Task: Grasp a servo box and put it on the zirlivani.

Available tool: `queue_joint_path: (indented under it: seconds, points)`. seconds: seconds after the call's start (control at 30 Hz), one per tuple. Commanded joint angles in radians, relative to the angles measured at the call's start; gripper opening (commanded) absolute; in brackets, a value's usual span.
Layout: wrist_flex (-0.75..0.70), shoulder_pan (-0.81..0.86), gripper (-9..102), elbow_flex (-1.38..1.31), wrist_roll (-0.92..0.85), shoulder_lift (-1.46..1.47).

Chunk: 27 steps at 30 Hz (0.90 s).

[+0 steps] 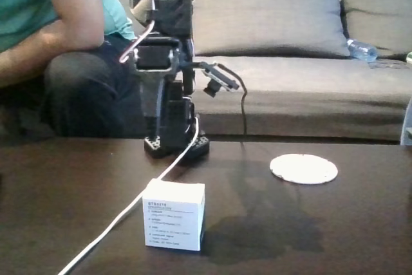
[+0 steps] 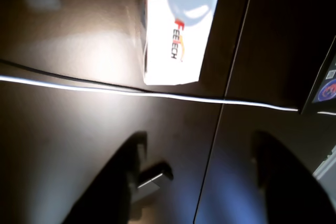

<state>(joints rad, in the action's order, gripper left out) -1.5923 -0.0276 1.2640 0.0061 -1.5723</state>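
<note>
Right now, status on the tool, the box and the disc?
Tool open, empty, above the table, short of the box. Box upright, untouched. Disc bare, off to the right in the fixed view. White cable runs between tool and box.

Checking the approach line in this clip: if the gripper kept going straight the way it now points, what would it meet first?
Judging by the wrist view, the open gripper points down at the dark table. The white cable crosses its line first, with the servo box beyond; depth is unclear, so it may reach bare tabletop before either.
</note>
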Motion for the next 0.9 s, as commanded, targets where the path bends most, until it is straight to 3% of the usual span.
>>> queue_joint_path:
  seconds: [0.0, 0.2, 0.37, 0.87]
  points:
    - [0.002, 0.025, 26, -0.021, -0.005, 0.029]
    - [0.011, 0.035, 27, -0.002, -0.063, 0.117]
    - [0.025, 0.023, 37, 0.018, -0.087, 0.101]
    - [0.072, -0.046, 38, 0.172, -0.084, 0.067]
